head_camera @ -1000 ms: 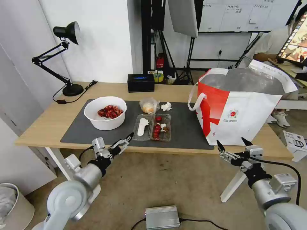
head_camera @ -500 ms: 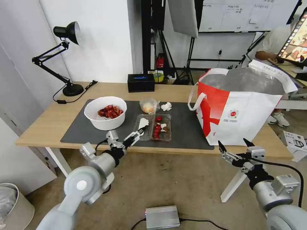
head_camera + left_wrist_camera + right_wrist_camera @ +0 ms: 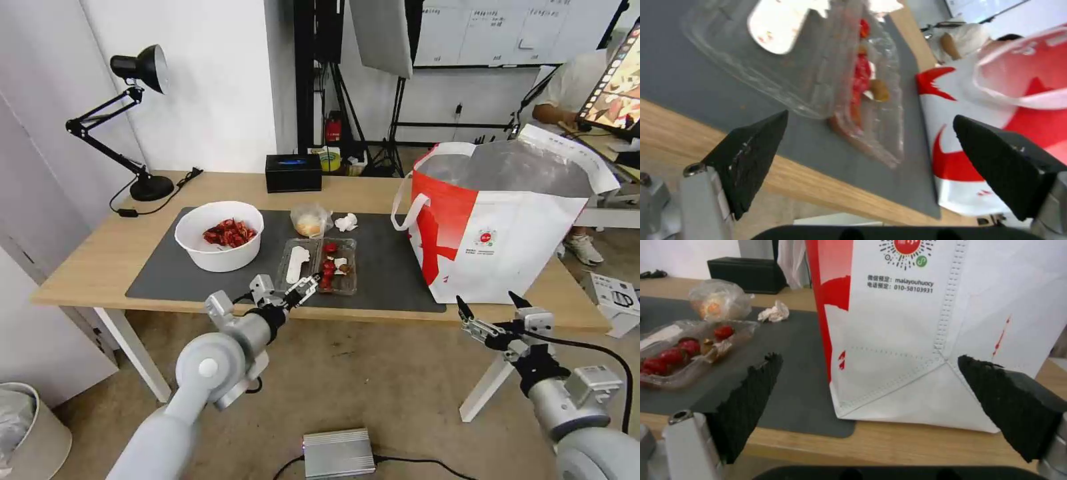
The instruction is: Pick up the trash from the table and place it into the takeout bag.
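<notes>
Your left gripper point(image 3: 303, 289) hangs with jaws wide and empty at the worktop's point(image 3: 100, 257) near edge, facing the clamshell tray point(image 3: 319, 265); its thin plastic could crumple and spill scraps. The right gripper point(image 3: 490, 308) waits open in front of the takeout bag point(image 3: 507, 227).

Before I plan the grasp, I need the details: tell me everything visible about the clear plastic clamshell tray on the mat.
The clear plastic clamshell tray lies open and flat on the dark grey mat, near its front edge. One half holds a white spoon-like piece, the other red scraps with brownish bits. Thin, glossy, ridged walls. The open left gripper hovers at its front edge, not touching it.
</notes>
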Controlling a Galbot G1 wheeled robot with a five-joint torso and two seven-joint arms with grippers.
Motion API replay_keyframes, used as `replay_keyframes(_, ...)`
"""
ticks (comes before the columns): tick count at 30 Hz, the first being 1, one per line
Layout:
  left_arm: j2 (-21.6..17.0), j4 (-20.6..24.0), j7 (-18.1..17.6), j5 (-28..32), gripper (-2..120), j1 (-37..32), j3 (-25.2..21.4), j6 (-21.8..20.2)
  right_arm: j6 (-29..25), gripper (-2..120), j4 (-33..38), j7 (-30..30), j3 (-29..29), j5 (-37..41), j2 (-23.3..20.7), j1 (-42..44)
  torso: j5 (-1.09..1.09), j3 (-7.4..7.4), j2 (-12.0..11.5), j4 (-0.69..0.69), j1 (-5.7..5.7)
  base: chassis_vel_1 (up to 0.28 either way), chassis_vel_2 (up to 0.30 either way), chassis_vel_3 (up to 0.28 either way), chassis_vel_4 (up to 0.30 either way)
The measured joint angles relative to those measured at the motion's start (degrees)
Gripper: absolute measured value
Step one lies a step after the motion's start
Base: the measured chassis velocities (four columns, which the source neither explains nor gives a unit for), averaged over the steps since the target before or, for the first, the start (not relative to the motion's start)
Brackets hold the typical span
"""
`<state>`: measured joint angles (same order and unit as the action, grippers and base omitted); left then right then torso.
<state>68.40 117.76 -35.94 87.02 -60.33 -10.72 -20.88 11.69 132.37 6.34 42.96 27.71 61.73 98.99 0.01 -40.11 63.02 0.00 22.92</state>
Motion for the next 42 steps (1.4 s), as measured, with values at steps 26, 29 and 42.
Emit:
replay_keyframes(26, 3.28, -4.02, -5.68, -0.27, 100, 3.58, 0.76, 1.20, -0.51, 100, -0.47, 0.74, 0.53, -0.06, 1.33, 0.62, -0.01, 0.00, 0.01, 0.00, 0.00, 0.000, 0.000, 0.000, 0.000)
replay_keyframes(29, 3.84, -4.70, -5.40, -1.34, 100, 3.80, 0.99, 1.30, -1.04, 100, -0.95, 0.76, 0.26, -0.08, 1.22, 0.51, -0.01, 0.00, 0.00, 0.00, 0.00, 0.000, 0.000, 0.000, 0.000)
replay_keyframes(42, 4.76, -5.11, -1.15, -6.36, 100, 3.36, 2.01, 2.99, -1.90, 100, -2.76, 0.76, -0.71, -0.09, 1.24, -0.58, 0.00, 0.00, 0.00, 0.00, 0.00, 0.000, 0.000, 0.000, 0.000)
